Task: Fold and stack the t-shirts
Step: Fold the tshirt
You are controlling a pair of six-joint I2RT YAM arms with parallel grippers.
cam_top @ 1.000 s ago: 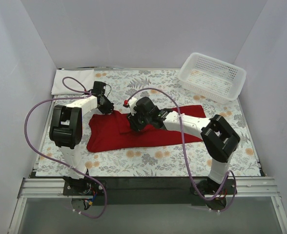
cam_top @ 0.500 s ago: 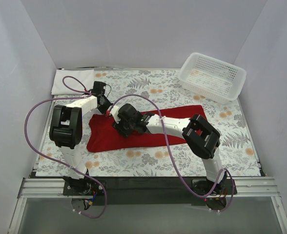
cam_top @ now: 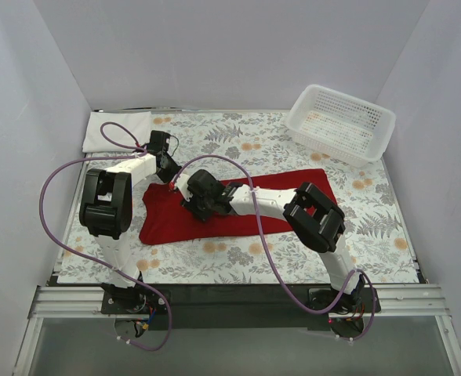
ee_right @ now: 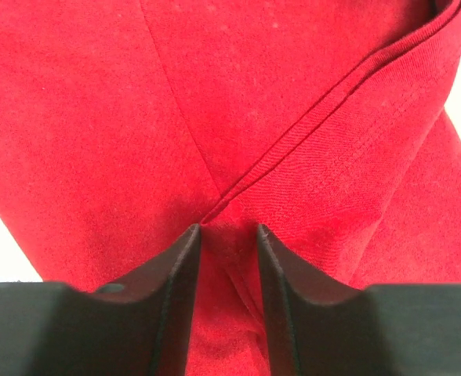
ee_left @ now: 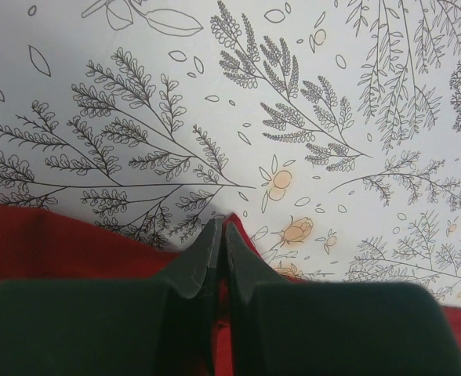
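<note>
The deep red t-shirt lies spread along the middle of the flowered table. My left gripper is at its far left corner; in the left wrist view the gripper is shut on a tip of the red cloth. My right gripper is low on the shirt's left part; in the right wrist view the gripper is closing on a bunched fold of the red shirt beside a seam. The white t-shirt lies as a flat folded rectangle at the far left corner.
A white plastic mesh basket stands at the far right corner. Purple cables loop over both arms. White walls close in the table on three sides. The right arm reaches across the red shirt from the right.
My right gripper has moved left along the red shirt, towards the left gripper. The left gripper has stayed at the shirt's far left corner.
</note>
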